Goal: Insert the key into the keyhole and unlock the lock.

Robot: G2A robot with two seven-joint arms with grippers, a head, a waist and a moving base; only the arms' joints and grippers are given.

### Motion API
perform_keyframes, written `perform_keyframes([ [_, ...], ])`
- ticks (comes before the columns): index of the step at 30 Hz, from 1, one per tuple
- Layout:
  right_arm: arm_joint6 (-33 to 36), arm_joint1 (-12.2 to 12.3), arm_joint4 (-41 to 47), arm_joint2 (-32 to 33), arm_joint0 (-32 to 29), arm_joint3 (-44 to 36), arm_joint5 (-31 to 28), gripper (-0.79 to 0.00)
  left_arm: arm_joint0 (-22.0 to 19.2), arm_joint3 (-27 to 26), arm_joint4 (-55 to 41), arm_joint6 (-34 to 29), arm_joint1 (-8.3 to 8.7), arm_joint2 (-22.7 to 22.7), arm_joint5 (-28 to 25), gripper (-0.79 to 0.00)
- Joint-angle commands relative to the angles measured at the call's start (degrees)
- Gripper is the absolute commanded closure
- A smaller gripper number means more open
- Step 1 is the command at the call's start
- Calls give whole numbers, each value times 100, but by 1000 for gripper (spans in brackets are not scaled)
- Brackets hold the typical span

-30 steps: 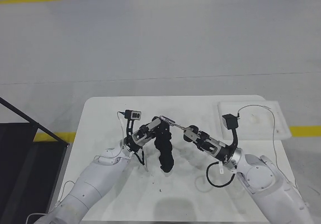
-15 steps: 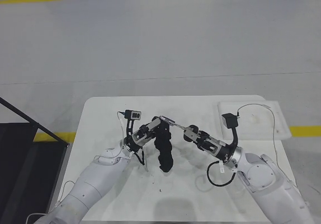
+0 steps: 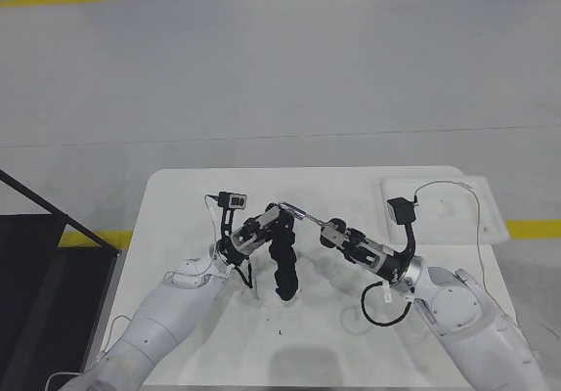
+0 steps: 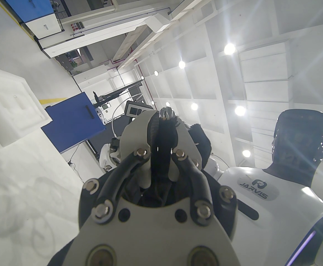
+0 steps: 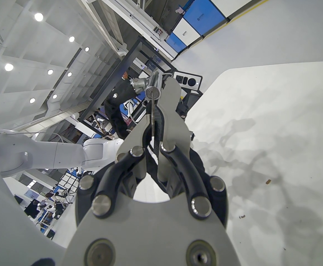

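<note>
The lock (image 3: 282,256) has a long black fabric-covered body that hangs down toward the table from my left gripper (image 3: 266,225). In the left wrist view the left gripper (image 4: 164,117) is shut on this black part, and a metal end (image 4: 165,111) pokes out past the fingertips. My right gripper (image 3: 322,229) is level with it, shut on the thin metal key (image 3: 305,219). In the right wrist view the key (image 5: 152,117) stands edge-on in the right gripper (image 5: 157,106), and its tip meets the keyhole face of the silver cylinder (image 5: 153,87).
Both arms are raised above the middle of the white table (image 3: 193,205). A white foam tray (image 3: 442,210) with a thin cable lies at the back right corner. A black frame (image 3: 17,195) stands off the table's left side. Small crumbs (image 5: 268,181) dot the tabletop.
The hanging black part of the lock has swung slightly to the left. Both grippers have hardly moved and keep their holds.
</note>
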Motion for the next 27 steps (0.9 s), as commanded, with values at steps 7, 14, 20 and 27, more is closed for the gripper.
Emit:
perform_keyframes([
  [7,29,9,-163,96,-107,-88,-36,0,0,0,0,0,0,0,0,0],
  [14,58,6,-203,126,-152,-146,-41,0,0,0,0,0,0,0,0,0],
  [20,58,-6,-252,126,-130,-167,0,0,0,0,0,0,0,0,0,0],
  [27,97,-24,-258,88,-101,-127,8,0,0,0,0,0,0,0,0,0],
])
